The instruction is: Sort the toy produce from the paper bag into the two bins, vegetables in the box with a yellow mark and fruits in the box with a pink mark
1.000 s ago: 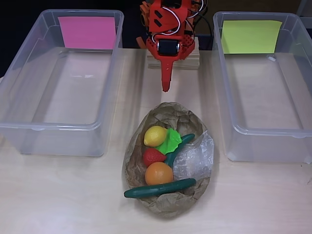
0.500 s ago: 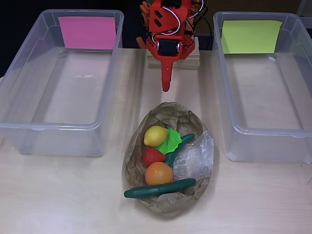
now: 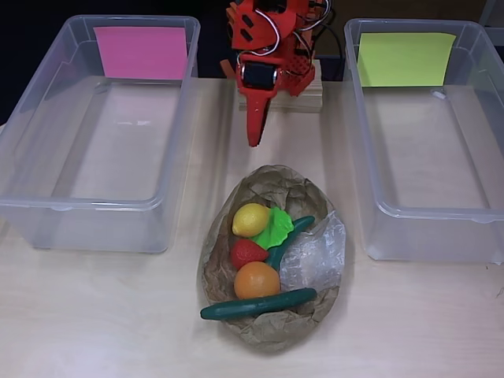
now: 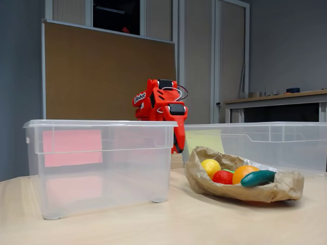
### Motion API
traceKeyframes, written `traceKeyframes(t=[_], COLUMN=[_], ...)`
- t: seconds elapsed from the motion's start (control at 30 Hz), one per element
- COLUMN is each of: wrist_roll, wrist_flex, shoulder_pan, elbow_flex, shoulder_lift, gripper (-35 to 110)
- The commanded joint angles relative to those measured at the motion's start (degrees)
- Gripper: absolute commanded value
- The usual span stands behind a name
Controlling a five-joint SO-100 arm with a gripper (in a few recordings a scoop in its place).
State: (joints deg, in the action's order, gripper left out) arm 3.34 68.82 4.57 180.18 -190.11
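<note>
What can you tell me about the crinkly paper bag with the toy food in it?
The brown paper bag lies crumpled and spread open like a nest on the pale table, between the two clear bins and touching neither. Inside rest a lemon, strawberry, orange, lettuce leaf, dark green cucumber across the front edge, and a clear plastic wrapper.

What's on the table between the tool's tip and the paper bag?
Nothing: in the overhead view, only bare table separates the tool from the paper bag's far rim.
</note>
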Motion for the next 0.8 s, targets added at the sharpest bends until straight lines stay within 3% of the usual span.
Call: traceKeyframes(t=[0.0,0.13,0.23,0.37,0.77], wrist_roll=[9.7,11.0,4.1,0.4,8.3], wrist_flex=[0.0,0.2,1.9,2.8,3.6], shoulder_pan=[-1.8,-3.9,-5.6,-6.6,-5.8], elbow_flex=[-0.9,-7.6,-18.1,-37.4,-88.2], shoulder_lift=[-0.6,0.4,8.2,29.8,94.8], gripper=[0,0,0,0,0])
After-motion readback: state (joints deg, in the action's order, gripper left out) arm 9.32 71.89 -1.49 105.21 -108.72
